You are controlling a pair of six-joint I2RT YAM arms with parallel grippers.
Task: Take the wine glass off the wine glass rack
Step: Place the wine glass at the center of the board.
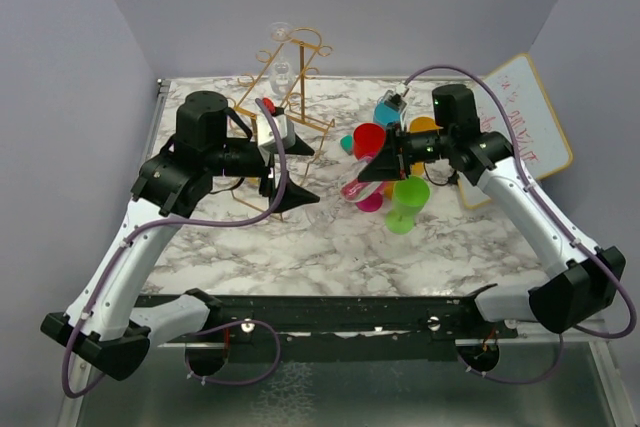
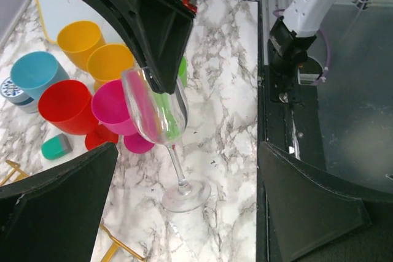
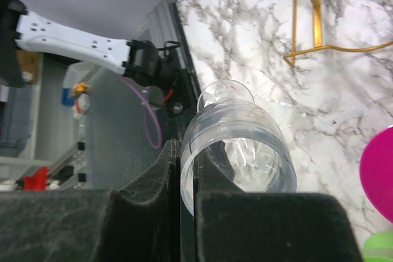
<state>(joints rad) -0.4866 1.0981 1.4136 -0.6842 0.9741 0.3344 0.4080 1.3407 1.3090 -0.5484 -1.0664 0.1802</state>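
Observation:
A clear wine glass (image 2: 156, 111) is held strongly tilted in the air, its foot (image 2: 187, 194) above the marble table, off the rack. My right gripper (image 3: 187, 151) is shut on the glass (image 3: 239, 145), pinching its rim wall from the side; it also shows in the top view (image 1: 368, 172). My left gripper (image 2: 184, 176) stands wide open, its fingers (image 2: 61, 200) far apart on either side of the foot and touching nothing. The gold wine glass rack (image 1: 290, 77) stands at the back behind the left gripper (image 1: 290, 169), with another clear glass (image 1: 281, 33) hanging on it.
Coloured plastic cups (image 1: 385, 162) crowd the table just right of the glass, red, pink, orange, blue and green. A white board (image 1: 525, 122) leans at the far right. The rack's gold base wire (image 3: 313, 10) lies close by. The table's front rail (image 2: 276, 90) runs near the foot.

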